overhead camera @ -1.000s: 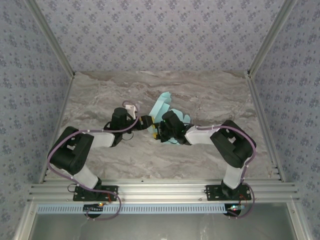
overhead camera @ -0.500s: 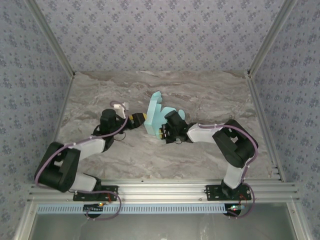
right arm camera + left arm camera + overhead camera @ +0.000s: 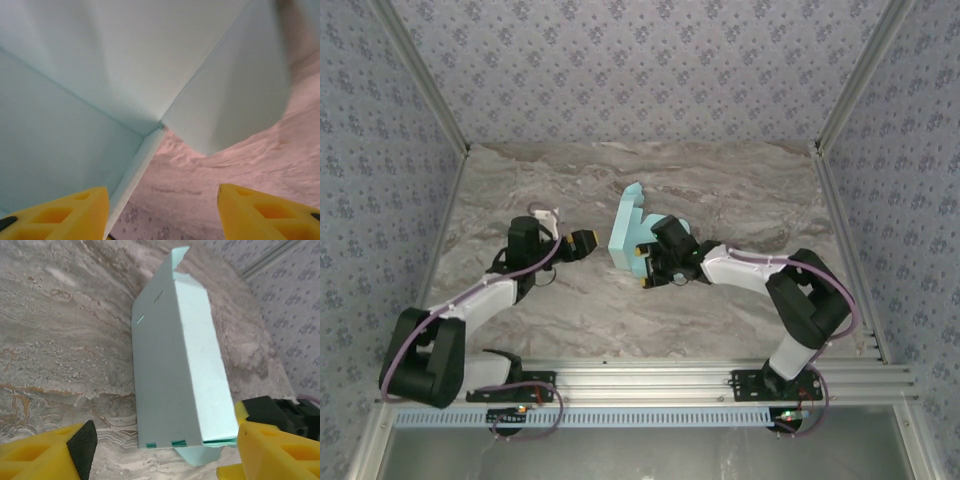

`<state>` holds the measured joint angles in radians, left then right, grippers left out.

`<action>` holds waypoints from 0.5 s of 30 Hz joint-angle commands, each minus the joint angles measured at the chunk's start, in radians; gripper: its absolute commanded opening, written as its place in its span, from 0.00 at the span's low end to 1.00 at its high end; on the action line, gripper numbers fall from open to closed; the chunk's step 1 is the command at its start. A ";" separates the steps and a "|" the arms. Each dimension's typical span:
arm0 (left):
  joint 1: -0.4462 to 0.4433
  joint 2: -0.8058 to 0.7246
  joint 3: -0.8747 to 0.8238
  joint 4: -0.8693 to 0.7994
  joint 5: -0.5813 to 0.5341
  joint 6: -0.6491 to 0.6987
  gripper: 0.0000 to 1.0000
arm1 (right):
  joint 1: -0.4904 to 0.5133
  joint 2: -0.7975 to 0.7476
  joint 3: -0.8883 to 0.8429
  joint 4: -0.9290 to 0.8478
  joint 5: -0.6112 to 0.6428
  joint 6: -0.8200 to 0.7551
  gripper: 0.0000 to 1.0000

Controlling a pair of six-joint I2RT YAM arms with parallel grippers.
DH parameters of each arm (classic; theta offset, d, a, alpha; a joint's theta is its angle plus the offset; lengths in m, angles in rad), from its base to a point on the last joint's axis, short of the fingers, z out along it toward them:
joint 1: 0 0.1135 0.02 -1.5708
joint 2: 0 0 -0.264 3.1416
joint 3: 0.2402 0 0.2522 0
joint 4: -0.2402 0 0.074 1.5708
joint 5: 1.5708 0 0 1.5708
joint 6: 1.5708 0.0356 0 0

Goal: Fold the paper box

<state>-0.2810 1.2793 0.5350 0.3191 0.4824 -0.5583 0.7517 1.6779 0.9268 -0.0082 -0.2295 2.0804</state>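
Two grippers are facing one paper box point(image 3: 628, 234) on the marbled table point(image 3: 750, 200). You are holding your left gripper point(image 3: 588, 241) just short of the box, not touching it, and its yellow fingers point(image 3: 45, 452) are standing wide apart with nothing between them. From that wrist, the box point(image 3: 180, 375) is standing straight ahead of the fingers as a light cyan, partly folded shell, with one long panel facing up and a flap rising at the far end. Its near edge is showing two short green-edged slots, and two thin slits are sitting in the left panel.

Your right gripper point(image 3: 640, 268) is sitting against the box's opposite side, jaws parted and clamping nothing. From that wrist, the card's inner fold point(image 3: 150, 130) is running down between the fingers point(image 3: 60, 215), closer to the left one. A rounded flap is hanging ahead to the right.
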 commanded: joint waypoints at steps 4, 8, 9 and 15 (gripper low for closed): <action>-0.031 0.106 0.109 -0.018 0.051 0.052 0.75 | 0.003 0.104 0.052 0.178 -0.027 0.336 0.63; -0.058 0.168 0.150 -0.007 0.068 0.051 0.74 | 0.000 0.125 0.061 0.200 -0.019 0.366 0.63; -0.063 0.182 0.155 -0.004 0.069 0.048 0.74 | 0.000 0.128 0.062 0.203 -0.017 0.370 0.63; -0.097 0.240 0.179 0.014 0.091 0.047 0.70 | 0.006 0.170 0.075 0.237 -0.022 0.390 0.47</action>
<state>-0.3634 1.5032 0.6807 0.3141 0.5381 -0.5312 0.7551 1.8175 0.9764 0.2028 -0.2516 2.0808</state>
